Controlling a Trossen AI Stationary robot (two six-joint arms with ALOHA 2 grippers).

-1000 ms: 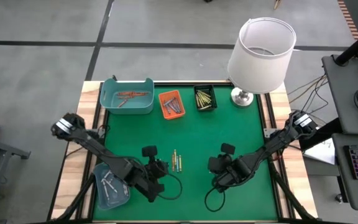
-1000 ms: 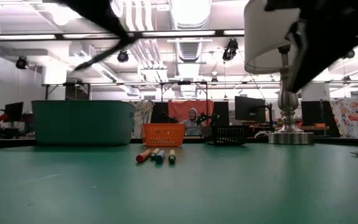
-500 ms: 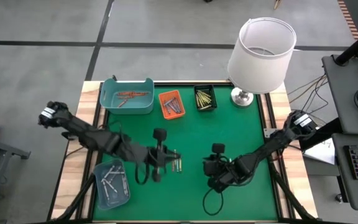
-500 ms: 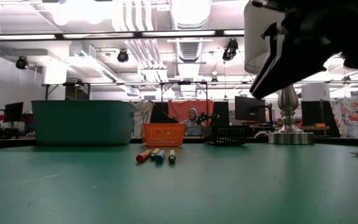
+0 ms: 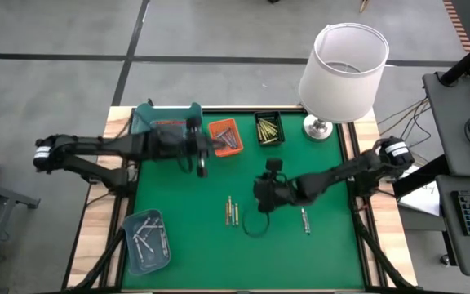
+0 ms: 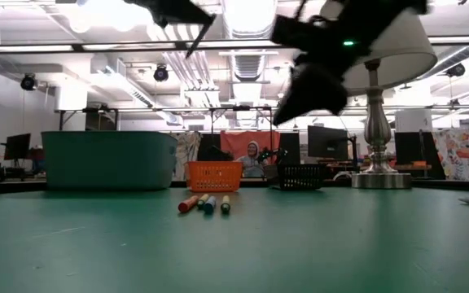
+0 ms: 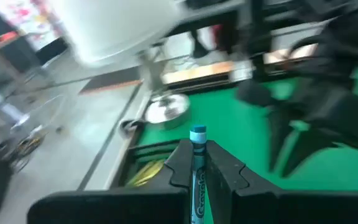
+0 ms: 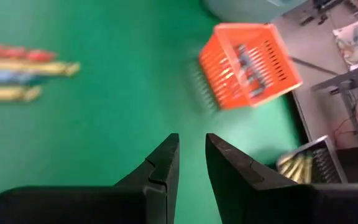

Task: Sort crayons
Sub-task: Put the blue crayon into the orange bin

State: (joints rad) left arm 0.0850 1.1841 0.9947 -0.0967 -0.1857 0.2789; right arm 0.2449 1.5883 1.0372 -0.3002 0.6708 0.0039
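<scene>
Left tool is clamping a blue crayon beside the orange tray; right tool is hanging narrowly parted, empty; four crayons are lying unsorted nearby.

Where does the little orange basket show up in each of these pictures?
High view: the orange basket sits at the mat's far edge, between the teal tray and the black tray.
Low view: centre, at the table's far edge.
Left wrist view: not in it.
Right wrist view: upper right, blurred.
Shared landmark: the loose crayons lying side by side on the mat.
</scene>
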